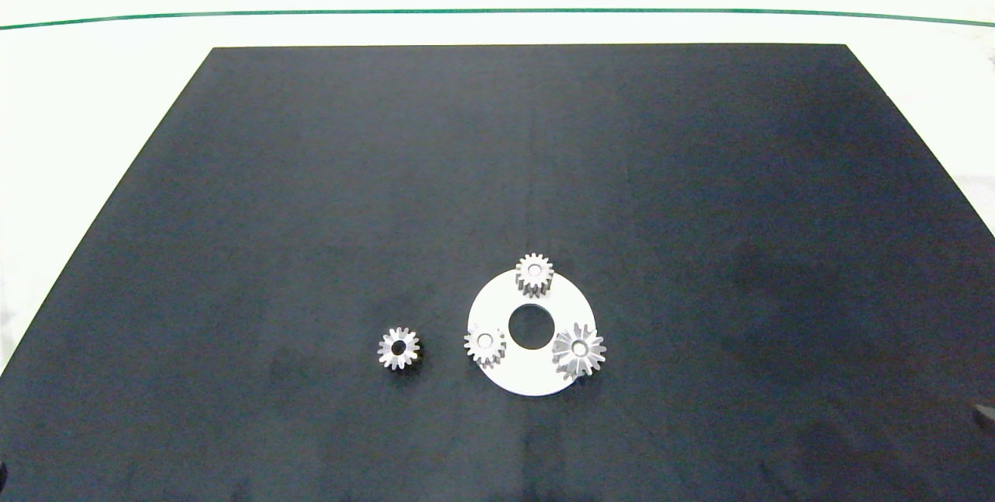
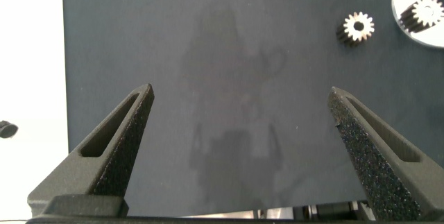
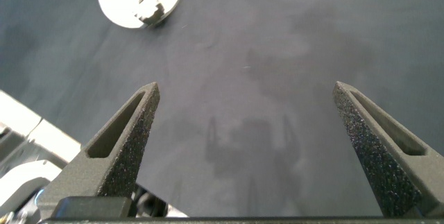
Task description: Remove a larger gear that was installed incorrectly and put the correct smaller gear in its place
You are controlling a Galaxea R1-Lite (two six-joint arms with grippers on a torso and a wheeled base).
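A white disc [image 1: 509,378] with a round centre hole lies on the black mat, front of centre. The larger gear [image 1: 579,350], with pointed star-like teeth, sits on the disc's right front rim. Two small blunt-toothed gears sit on the disc, one at the back [image 1: 534,274] and one at the left [image 1: 485,345]. A loose smaller gear [image 1: 398,348] lies on the mat left of the disc and shows in the left wrist view [image 2: 359,28]. My left gripper [image 2: 241,92] hangs open over bare mat, well short of that gear. My right gripper [image 3: 247,87] is open too, far from the disc [image 3: 121,9].
The black mat [image 1: 311,214] covers most of a white table, whose bare surface shows along the mat's left, right and far sides. A thin green line runs across the table's far side. Only the grippers' fingertips reach into the head view, at its left and right edges.
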